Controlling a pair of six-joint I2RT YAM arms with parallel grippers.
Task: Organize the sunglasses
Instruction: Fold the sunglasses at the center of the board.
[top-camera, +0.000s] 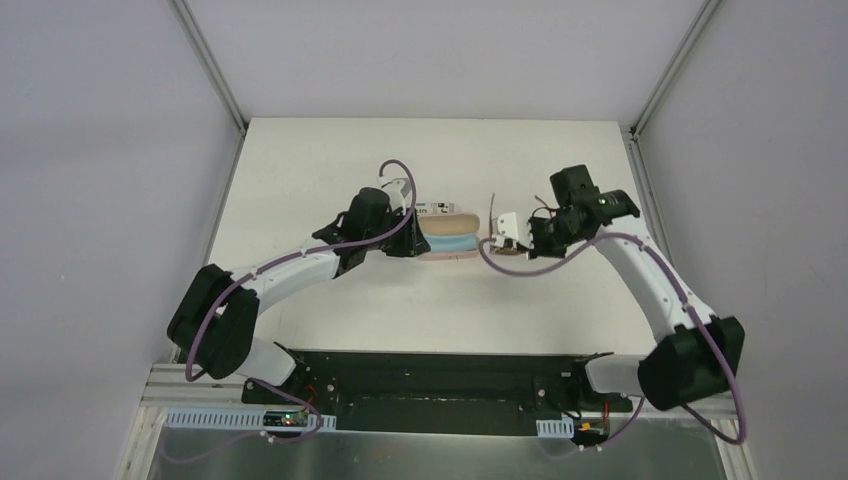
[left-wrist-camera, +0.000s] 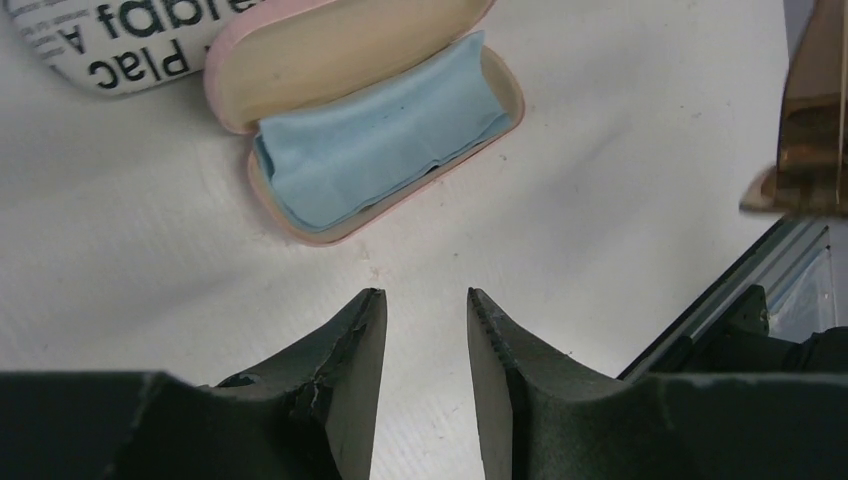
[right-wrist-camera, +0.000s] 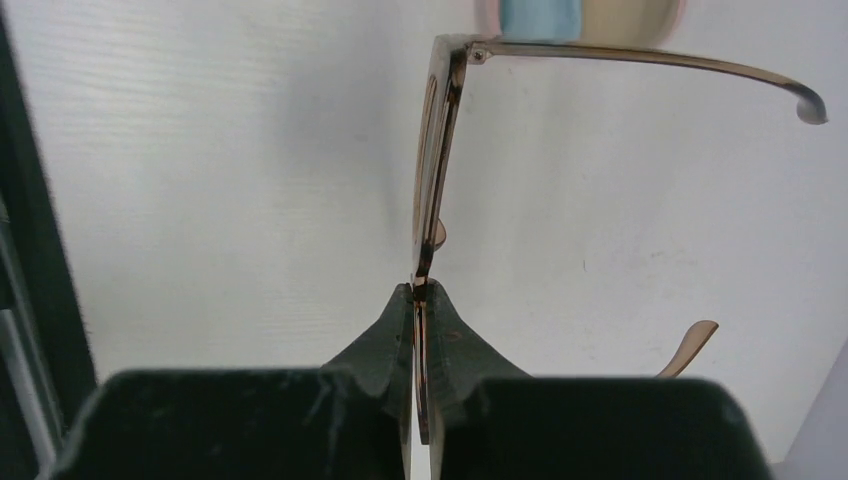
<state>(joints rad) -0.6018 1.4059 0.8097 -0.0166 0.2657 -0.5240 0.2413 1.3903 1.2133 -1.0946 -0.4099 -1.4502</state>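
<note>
The brown sunglasses (right-wrist-camera: 430, 160) are pinched by the front frame in my shut right gripper (right-wrist-camera: 420, 288) and held above the table, with both temples unfolded (right-wrist-camera: 640, 58). In the top view the right gripper (top-camera: 512, 240) holds them (top-camera: 496, 230) just right of the open pink case (top-camera: 448, 245). My left gripper (left-wrist-camera: 425, 295) is open and empty, close in front of the pink case (left-wrist-camera: 300, 60), which holds a light blue cloth (left-wrist-camera: 380, 150). The brown pair shows at the right edge of the left wrist view (left-wrist-camera: 812, 120). The pale lilac pair is out of view.
The black-and-white lettered case (left-wrist-camera: 120, 40) lies closed just behind the pink case, and shows in the top view (top-camera: 438, 209). The left gripper (top-camera: 410, 243) is at the pink case's left end. The table's right edge rail (left-wrist-camera: 720, 290) is well away.
</note>
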